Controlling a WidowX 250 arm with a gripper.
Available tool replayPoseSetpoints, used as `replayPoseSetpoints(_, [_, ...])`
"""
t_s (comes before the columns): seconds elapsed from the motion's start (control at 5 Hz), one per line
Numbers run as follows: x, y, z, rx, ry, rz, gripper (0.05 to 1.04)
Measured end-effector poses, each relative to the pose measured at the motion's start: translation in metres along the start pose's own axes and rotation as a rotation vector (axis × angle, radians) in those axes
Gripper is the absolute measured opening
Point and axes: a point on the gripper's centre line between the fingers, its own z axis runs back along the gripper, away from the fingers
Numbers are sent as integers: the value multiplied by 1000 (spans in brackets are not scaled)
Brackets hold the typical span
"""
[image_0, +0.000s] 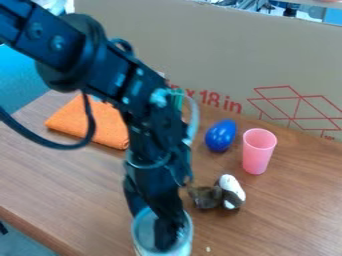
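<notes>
The gripper (164, 231) hangs low at the bottom of the camera view, its lower end inside the mouth of a pale, clear-looking cup (142, 231). Whether it grasps anything in there is hidden. Just right of the arm, a small brown and white object (232, 192) lies on the table. Behind that stands a pink cup (258, 151), upright, with a shiny blue egg-shaped object (220, 135) to its left.
A folded orange cloth (99, 123) lies at the back left, partly behind the arm. A tall cardboard panel (220, 55) borders the back of the wooden table (67, 185). The table's front edge slants across the lower left.
</notes>
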Motion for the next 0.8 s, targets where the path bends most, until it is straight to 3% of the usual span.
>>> replayPoseSetpoints(0.4, [2, -11, 2, 5, -16, -5, 1001])
replayPoseSetpoints(0.6, [-16, 20, 52, 188, -184, 174, 1001])
replayPoseSetpoints(0.8, [-32, 50, 99, 228, -338, 298, 1001])
